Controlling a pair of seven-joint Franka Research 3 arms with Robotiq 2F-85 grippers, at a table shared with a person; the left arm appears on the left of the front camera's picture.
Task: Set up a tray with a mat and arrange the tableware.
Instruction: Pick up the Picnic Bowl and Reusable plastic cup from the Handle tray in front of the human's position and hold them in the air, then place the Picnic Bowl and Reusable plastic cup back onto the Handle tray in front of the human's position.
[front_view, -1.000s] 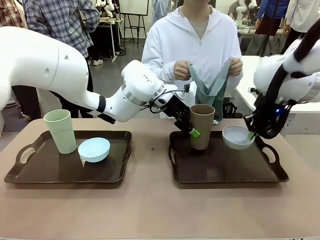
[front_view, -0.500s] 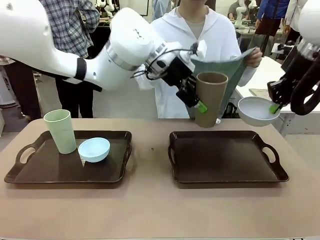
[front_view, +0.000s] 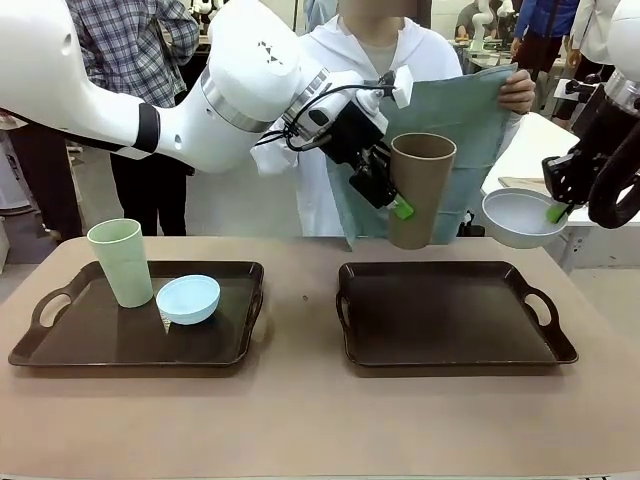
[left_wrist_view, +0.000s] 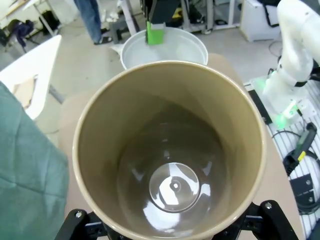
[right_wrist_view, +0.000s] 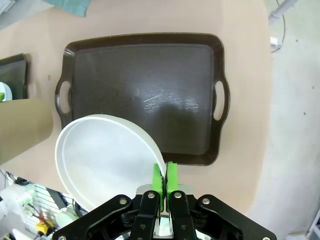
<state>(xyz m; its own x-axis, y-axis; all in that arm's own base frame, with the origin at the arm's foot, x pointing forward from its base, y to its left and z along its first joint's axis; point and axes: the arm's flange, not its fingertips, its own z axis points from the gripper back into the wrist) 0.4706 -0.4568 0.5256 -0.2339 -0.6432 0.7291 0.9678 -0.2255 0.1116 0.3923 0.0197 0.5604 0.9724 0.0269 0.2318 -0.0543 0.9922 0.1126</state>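
Front view: left gripper (front_view: 408, 205) holds brown cup (front_view: 420, 185) aloft.

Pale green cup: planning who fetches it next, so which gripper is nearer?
Left. The left gripper holds the brown cup aloft, right of the pale green cup; the right gripper, pinching the white bowl, hangs much farther right.

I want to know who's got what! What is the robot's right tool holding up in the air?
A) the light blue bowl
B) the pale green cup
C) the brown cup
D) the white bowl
D: the right tool pinches the rim of the white bowl, lifted in the air.
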